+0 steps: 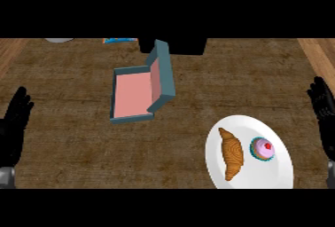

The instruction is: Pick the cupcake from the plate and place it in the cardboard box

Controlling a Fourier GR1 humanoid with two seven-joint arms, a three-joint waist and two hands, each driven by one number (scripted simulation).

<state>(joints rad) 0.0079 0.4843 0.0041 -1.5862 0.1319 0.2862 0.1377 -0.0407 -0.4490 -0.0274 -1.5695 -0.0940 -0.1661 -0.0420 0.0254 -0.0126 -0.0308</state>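
Left hand rests open and empty at the left edge, with the teal box mid-worktop. On the plate, right of the croissant, sits the cupcake. The right hand, open and empty, is nearer, so I'd say it's the one to reach.

1. A dark brown wood-grain counter is filling the view.
2. Paler wooden planks are showing at 10 o'clock and 2 o'clock.
3. A black block is sitting at 12 o'clock.
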